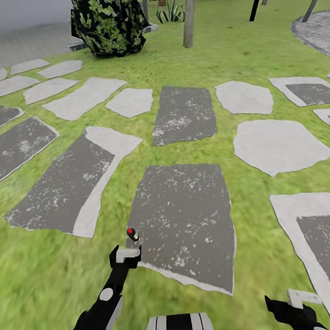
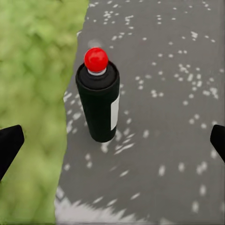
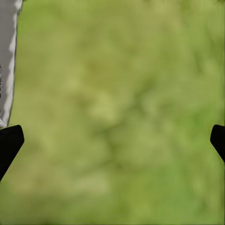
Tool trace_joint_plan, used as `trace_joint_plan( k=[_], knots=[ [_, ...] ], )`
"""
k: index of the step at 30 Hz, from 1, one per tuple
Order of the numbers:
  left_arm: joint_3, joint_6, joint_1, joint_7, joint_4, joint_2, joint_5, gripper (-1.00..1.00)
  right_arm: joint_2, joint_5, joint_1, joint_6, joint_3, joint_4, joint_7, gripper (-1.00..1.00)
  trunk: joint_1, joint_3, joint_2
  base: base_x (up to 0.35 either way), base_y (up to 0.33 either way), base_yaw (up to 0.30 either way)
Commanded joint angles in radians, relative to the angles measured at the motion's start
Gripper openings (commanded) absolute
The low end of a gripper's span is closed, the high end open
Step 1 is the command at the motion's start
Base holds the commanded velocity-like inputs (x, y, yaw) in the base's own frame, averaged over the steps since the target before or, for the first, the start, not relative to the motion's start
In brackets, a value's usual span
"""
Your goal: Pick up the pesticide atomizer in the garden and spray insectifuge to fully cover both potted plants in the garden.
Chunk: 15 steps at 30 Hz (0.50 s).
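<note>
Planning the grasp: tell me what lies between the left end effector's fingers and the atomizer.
Nothing: in the left wrist view, grass and bare stone flank the upright atomizer, which stands between the open fingers.

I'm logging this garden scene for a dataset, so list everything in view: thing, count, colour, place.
pesticide atomizer: one, black body with a red cap and a white label, upright on a dark stepping stone at its edge by the grass, just ahead of the left tool.
stepping stones: many, dark grey and pale grey, set across the lawn.
lawn: green, all around the stones.
leafy bush: one, dark green, far side, left of centre.
posts: several, grey, far side, right of the bush.
spiky plant: one, blue-green, between the bush and the nearest post.
left tool: black and white, fingers wide apart.
right tool: black and white, over grass, fingers apart.
</note>
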<state>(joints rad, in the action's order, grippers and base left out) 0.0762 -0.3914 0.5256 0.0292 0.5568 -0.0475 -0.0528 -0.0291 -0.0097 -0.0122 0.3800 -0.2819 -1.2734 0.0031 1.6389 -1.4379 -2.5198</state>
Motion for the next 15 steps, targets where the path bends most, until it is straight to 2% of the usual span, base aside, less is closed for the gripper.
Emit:
trace_joint_plan(
  k=[1, 6, 15],
  knots=[
    [0.001, -0.003, 0.001, 0.003, -0.001, 0.0, -0.005, 1.0, 0.0, -0.001, 0.0, 0.005, 0.0, -0.001, 0.001, 1.0, 0.0, -0.001, 0.0, 0.003, -0.076, 0.213],
    [0.001, -0.003, 0.001, 0.003, -0.001, 0.0, -0.005, 1.0, 0.0, -0.001, 0.0, 0.005, 0.0, -0.001, 0.001, 1.0, 0.0, -0.001, 0.0, 0.001, -0.025, 0.214],
    [0.001, -0.004, 0.001, 0.003, -0.001, 0.0, -0.005, 1.0, 0.0, -0.001, 0.0, 0.005, 0.001, -0.001, 0.001, 1.0, 0.0, -0.001, 0.0, 0.0, -0.002, 0.035]
  ],
)
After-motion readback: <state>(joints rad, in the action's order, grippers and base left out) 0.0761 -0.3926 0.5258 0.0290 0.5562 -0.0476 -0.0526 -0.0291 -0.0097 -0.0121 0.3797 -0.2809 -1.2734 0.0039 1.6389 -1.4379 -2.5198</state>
